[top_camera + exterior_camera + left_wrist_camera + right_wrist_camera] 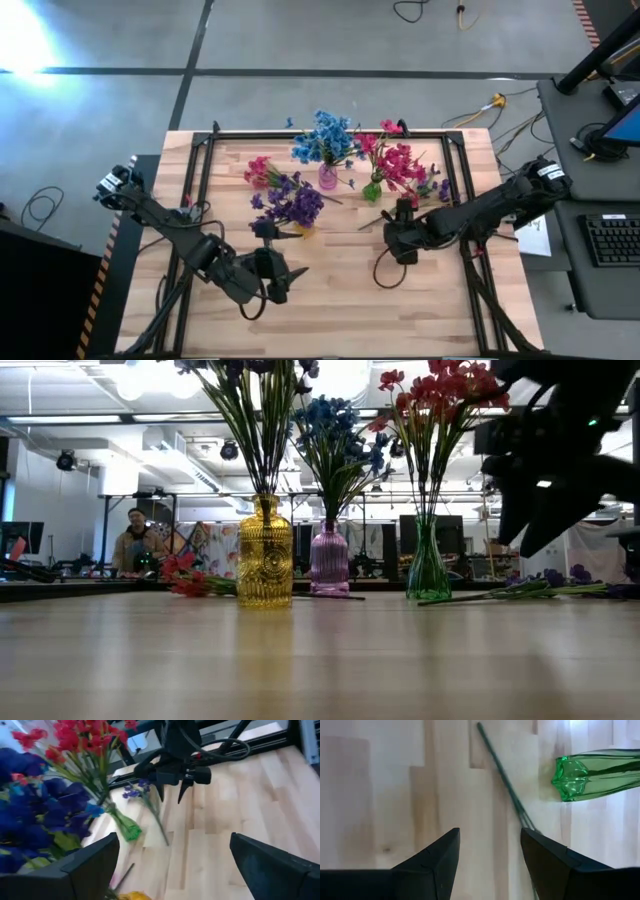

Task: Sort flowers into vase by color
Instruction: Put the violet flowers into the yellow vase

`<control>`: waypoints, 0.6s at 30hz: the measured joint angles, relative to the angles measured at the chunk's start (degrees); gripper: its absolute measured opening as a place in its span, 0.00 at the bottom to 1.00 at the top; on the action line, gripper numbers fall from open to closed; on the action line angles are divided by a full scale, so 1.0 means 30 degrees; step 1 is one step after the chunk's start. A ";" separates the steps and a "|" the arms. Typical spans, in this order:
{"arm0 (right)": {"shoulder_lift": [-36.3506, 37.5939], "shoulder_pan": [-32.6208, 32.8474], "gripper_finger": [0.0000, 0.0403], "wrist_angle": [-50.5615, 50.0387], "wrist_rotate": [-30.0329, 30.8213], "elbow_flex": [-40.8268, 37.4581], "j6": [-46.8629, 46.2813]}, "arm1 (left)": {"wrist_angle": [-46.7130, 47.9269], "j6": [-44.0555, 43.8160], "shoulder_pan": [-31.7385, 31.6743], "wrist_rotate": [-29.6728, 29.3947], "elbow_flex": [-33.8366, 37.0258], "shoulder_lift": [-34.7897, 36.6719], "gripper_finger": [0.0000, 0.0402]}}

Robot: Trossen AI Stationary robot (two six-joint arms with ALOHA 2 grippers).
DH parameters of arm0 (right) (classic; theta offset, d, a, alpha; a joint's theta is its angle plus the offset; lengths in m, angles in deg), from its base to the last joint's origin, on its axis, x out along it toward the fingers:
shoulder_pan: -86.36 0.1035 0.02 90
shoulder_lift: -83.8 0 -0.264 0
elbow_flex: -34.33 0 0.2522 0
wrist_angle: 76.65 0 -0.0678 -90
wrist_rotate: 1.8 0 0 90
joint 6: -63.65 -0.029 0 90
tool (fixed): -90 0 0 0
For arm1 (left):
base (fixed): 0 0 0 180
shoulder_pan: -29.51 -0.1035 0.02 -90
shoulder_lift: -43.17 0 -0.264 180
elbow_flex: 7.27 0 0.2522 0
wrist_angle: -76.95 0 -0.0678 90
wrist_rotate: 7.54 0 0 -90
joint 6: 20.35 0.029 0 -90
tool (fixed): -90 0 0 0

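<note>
I have the wooden table (330, 290) under both arms, with three vases in a row toward its far side: a yellow vase (265, 553) holding purple sprigs, a pink vase (329, 561) holding blue, and a green vase (428, 565) holding red-pink. My left end effector (290, 272) waits near the front of the table with its fingers spread wide and empty. My right end effector (403, 213) hangs just in front of the green vase, fingers partly apart, nothing between them. Below it lies a loose purple sprig (139, 790), its thin stem (502, 777) running past the vase's base. A few red-pink flowers (185, 577) also lie loose left of the yellow vase.

I judge the step to be picking up that purple sprig. Next I need to centre the fingers over the stem, lower to the table and close, then carry it to the yellow vase.
</note>
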 joint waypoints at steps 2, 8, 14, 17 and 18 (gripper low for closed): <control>-0.0419 -0.0617 0.50 0.0679 0.0010 -0.0002 0.0546 | 0.0241 -0.0007 0.0000 -0.0131 0.0000 0.0006 0.90; -0.2270 -0.1987 0.50 0.2830 0.0015 -0.0002 0.2863 | 0.1410 -0.1230 0.0000 -0.0150 0.0000 -0.0007 0.90; -0.3850 -0.2607 0.50 0.3048 0.0007 0.0001 0.4413 | 0.2911 -0.2941 0.0000 -0.0149 0.0000 0.0007 0.90; -0.4463 -0.2928 0.50 0.3071 0.0000 0.0008 0.5083 | 0.3346 -0.3541 0.0000 -0.0142 0.0000 0.0007 0.90; -0.4619 -0.3028 0.50 0.3085 0.0000 0.0071 0.5373 | 0.3469 -0.3721 0.0000 -0.0135 0.0000 0.0007 0.90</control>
